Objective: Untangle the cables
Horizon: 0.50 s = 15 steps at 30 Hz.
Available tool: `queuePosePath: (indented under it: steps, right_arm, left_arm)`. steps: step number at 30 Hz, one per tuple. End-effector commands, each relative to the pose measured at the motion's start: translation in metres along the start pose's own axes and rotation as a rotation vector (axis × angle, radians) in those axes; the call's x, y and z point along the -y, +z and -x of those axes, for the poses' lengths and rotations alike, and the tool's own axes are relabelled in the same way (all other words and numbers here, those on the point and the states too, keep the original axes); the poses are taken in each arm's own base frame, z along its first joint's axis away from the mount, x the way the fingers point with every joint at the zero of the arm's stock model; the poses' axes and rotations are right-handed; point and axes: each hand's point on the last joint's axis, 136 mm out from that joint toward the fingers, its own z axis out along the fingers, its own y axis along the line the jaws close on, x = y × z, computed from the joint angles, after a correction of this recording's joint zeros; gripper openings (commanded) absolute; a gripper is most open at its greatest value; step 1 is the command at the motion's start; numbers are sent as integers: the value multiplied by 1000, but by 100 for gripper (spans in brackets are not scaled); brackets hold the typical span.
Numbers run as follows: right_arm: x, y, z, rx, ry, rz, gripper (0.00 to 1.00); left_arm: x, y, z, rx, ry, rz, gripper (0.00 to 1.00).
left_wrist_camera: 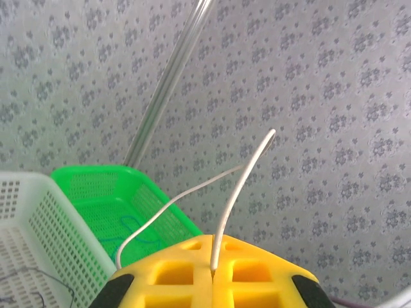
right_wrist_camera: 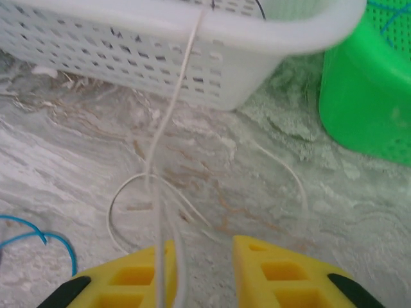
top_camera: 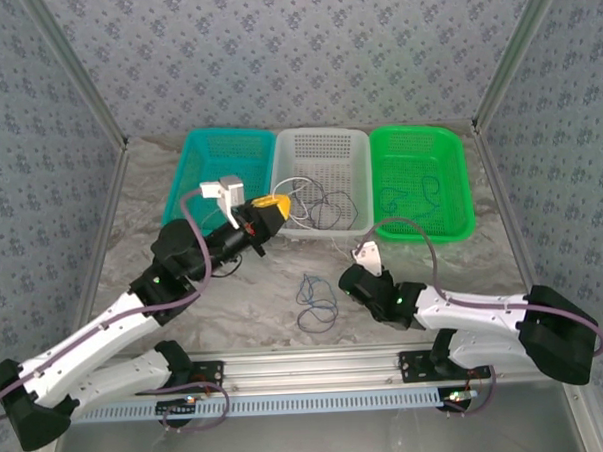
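My left gripper (top_camera: 271,205) (left_wrist_camera: 213,266) is raised by the white basket's near rim, shut on a thin whitish cable (left_wrist_camera: 241,186) that sticks up out of its yellow fingers and loops back down. My right gripper (top_camera: 352,276) (right_wrist_camera: 202,247) hangs low over the table in front of that basket, open with a gap between its jaws. The whitish cable (right_wrist_camera: 168,122) drops from the basket rim and runs along the inner edge of the left finger (right_wrist_camera: 138,276). A blue cable (top_camera: 315,300) (right_wrist_camera: 38,237) lies looped on the table. Dark cables (top_camera: 320,200) lie in the white basket.
Three baskets stand in a row at the back: teal (top_camera: 227,132), white (top_camera: 322,132) (right_wrist_camera: 128,45) and green (top_camera: 417,131) (right_wrist_camera: 366,96). The green one holds another blue cable (top_camera: 405,196). Patterned walls close in the table on three sides.
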Motion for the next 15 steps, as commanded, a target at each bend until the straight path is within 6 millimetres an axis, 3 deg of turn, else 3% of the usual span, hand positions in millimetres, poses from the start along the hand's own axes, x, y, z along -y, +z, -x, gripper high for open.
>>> queuePosePath:
  steps: [1, 15]
  right_arm:
    - [11, -3, -10, -5, 41, -30, 25]
    - [34, -11, -38, -35, 94, -36, 12]
  left_arm:
    - [10, -6, 29, 59, 58, -4, 0]
    - [15, -12, 48, 99, 72, 5, 0]
